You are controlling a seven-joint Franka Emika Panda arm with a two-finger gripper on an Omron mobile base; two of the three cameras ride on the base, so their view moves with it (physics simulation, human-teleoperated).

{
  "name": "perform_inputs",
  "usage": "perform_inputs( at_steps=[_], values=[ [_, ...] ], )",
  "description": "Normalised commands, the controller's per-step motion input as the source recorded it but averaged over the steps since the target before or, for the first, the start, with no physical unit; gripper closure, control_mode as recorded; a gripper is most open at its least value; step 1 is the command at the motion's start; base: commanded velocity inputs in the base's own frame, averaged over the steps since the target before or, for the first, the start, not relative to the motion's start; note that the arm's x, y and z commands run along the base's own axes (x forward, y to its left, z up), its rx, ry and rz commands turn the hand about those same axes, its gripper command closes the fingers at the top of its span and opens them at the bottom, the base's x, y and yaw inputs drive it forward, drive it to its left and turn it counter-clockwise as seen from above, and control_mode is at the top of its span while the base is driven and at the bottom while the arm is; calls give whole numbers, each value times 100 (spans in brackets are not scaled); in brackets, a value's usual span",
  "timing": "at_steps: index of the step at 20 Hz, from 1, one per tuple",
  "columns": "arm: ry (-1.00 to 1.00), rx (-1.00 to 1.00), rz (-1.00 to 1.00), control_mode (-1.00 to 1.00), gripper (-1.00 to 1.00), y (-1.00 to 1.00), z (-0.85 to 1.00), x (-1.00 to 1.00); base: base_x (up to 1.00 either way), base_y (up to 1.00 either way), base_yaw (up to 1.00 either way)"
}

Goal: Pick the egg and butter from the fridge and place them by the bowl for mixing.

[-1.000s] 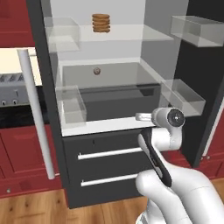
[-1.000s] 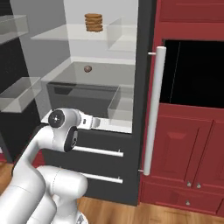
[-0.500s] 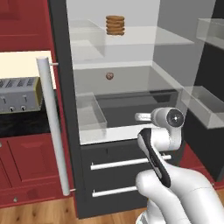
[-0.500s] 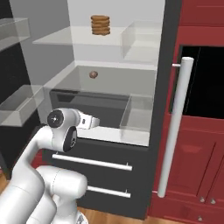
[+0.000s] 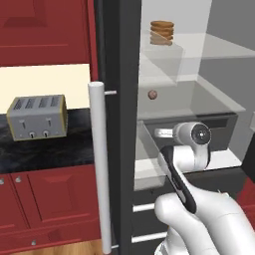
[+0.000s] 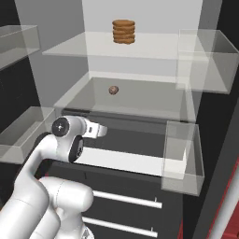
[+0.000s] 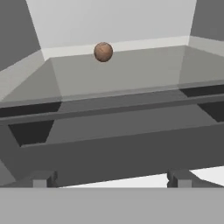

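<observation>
- Jaws stand wide apart with nothing between them; in the hand view the two fingertips (image 7: 42, 178) sit at opposite sides of the bottom edge.
- Gripper (image 6: 100, 130) is level with the front of the dark drawer (image 7: 113, 144), below the glass shelf (image 6: 140, 100), and pointing into the fridge (image 6: 140, 18).
- Egg (image 7: 103, 51) rests about midway back on that glass shelf, clear of the rear wall and left of the shelf's middle as the hand sees it. It is well apart from the fingers.
- Judgement: step in hand is the reach for the egg. The hand must rise above the shelf's front edge before going in, or it will meet the glass.
- Judgement: centre the egg between the fingers and shift slightly left. Close gently, since a round egg may roll off toward the wall.
- Stack of tan discs (image 6: 123, 31) sits on the upper shelf, out of the path.
- Butter and bowl: cannot identify either.
- Toaster (image 5: 38, 116) stands on the counter left of the fridge door handle (image 5: 99, 164).
</observation>
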Motion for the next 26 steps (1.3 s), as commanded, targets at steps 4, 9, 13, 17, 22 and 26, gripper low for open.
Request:
perform_inputs(
  at_steps=[4,9,13,17,22,26],
  values=[
    [1,0,15,-100,-100,7,98,17,0,0,0],
    [5,2,2,-100,-100,-2,92,9,0,0,0],
    [5,7,-3,-100,-100,-42,53,-1,0,0,0],
    [3,6,9,-100,-100,-30,37,8,0,0,0],
    [8,1,0,-100,-100,-3,0,32,0,0,0],
    [6,0,0,-100,-100,0,0,53,0,0,0]
  ],
)
